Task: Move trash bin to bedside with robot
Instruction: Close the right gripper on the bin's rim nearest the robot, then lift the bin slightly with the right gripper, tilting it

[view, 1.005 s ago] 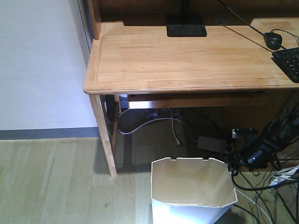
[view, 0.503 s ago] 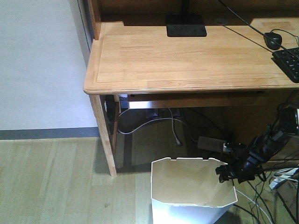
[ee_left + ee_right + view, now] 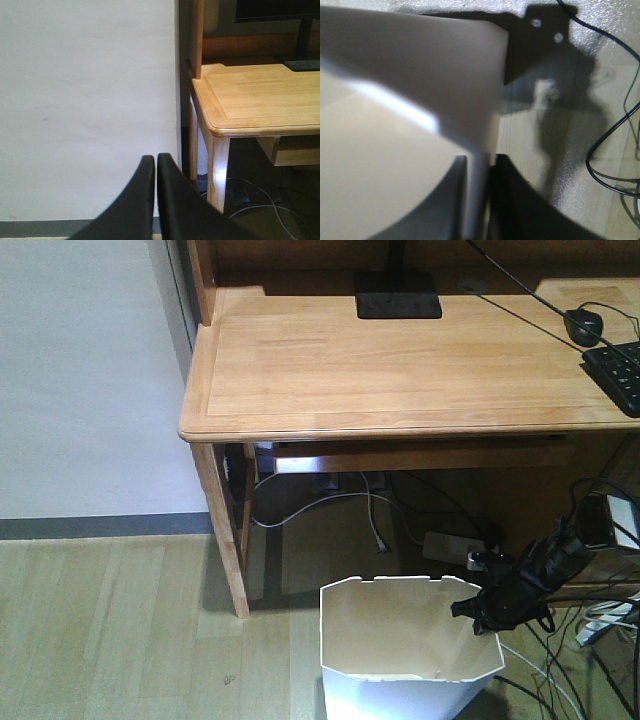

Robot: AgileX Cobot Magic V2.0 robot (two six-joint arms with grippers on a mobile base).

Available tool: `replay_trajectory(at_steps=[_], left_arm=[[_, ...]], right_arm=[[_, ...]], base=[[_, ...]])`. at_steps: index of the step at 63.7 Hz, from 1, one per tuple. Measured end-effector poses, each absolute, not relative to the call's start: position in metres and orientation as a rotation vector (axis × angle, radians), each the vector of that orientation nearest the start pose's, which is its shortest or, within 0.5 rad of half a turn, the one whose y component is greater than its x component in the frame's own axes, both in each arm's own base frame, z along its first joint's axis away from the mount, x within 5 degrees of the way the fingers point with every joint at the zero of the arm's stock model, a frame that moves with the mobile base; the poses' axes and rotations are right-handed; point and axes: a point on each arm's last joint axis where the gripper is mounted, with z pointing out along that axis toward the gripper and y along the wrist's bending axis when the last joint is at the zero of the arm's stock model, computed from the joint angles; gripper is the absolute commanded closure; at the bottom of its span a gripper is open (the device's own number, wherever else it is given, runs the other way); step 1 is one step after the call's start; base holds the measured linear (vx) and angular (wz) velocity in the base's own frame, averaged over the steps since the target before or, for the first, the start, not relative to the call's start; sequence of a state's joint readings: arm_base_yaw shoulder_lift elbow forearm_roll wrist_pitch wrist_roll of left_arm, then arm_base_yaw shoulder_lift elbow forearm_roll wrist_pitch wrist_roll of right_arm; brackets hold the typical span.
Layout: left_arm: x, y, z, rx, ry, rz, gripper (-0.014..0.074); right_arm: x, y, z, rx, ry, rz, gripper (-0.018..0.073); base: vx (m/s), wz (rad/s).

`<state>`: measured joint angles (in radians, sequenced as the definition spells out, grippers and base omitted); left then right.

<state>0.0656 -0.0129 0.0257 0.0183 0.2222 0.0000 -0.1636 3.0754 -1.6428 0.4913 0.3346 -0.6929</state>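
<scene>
**Principal item.** Trash bin (image 3: 400, 640): white, faceted sides, angular rim, cream inside, top open. It stands on the plank floor (image 3: 110, 620) in front of the light wooden desk (image 3: 400, 370), just right of the desk leg (image 3: 228, 540). Its lower body is cut off by the bottom edge of the front view.

**Right gripper** (image 3: 478, 608): black, at the bin's right rim. In the wrist view it is narrow, pinching the thin bin wall. One finger (image 3: 445, 205) lies on the cream inner side and the other on the outer side.

**Left gripper** (image 3: 155, 200): fingers pressed together with nothing between them. It faces the white wall (image 3: 85, 100) and the desk's near corner.

**Surroundings.**
- Under the desk, behind the bin: power strip (image 3: 452, 545) and white cable (image 3: 330, 502).
- On the floor close to the bin's right side, around the arm: a tangle of black cables (image 3: 590, 640).
- On the desk top: monitor base (image 3: 398, 295), mouse (image 3: 583, 325), and keyboard (image 3: 615, 370), which is cut off at the right edge.
- Along the foot of the wall: grey baseboard (image 3: 100, 527).

**Obscured.**
- The right wrist view is blurred, and the bin wall fills most of it.
- In the front view the right gripper's body reads as one dark mass against the shadow under the desk, but its fingers can be told apart against the bin's cream inside and rim.
- The bin's base is hidden from every view.
</scene>
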Motion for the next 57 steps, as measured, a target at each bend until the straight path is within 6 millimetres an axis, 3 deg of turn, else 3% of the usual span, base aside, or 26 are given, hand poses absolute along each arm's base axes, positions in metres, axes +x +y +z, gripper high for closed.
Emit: replay_trajectory(at_steps=[12,22,37,57], left_arm=[[0.055,0.004,0.185,-0.044,1.718,0.065,0.0603],[0.055,0.004,0.185,-0.044,1.718,0.065,0.0603],[0.055,0.004,0.185,-0.044,1.718,0.065,0.0603],[0.055,0.004,0.185,-0.044,1.718,0.065,0.0603]], right_arm=[[0.352,-0.043,-0.226,-0.097,3.173,0.268,0.0569],[0.348,-0.041,-0.214,-0.095,3.139,0.276,0.0568],[0.346,-0.037,-0.178,-0.201,3.043,0.326,0.0566],[0.332,-0.023,-0.112,-0.137,2.893,0.692,0.0566]], base=[[0.00,-0.01],[0.00,-0.01],[0.00,0.00],[0.00,0.00]])
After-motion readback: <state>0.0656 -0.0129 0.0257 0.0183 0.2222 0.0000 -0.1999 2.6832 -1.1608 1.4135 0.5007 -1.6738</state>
